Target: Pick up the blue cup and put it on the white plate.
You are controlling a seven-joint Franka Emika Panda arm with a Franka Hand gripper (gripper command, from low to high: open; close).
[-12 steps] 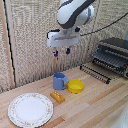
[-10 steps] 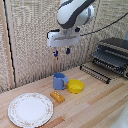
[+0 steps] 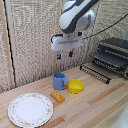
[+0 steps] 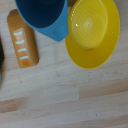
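Observation:
The blue cup [image 3: 60, 80] stands on the wooden table, touching the yellow bowl [image 3: 75, 86] on the exterior view's right. The white plate [image 3: 30, 109] with a faint floral rim lies at the front of the exterior view's left, apart from the cup. My gripper [image 3: 64, 55] hangs in the air well above the cup, its blue-tipped fingers [image 3: 59, 56] pointing down and wide apart, holding nothing. The wrist view looks straight down on the cup [image 4: 46, 17] and the bowl [image 4: 92, 31]; my fingers do not show there.
An orange bar-shaped object [image 3: 57, 96] lies between cup and plate, also seen in the wrist view [image 4: 22, 40]. A dark toaster oven [image 3: 113, 56] with a rack [image 3: 95, 73] stands at the exterior view's right. A woven screen stands behind the table.

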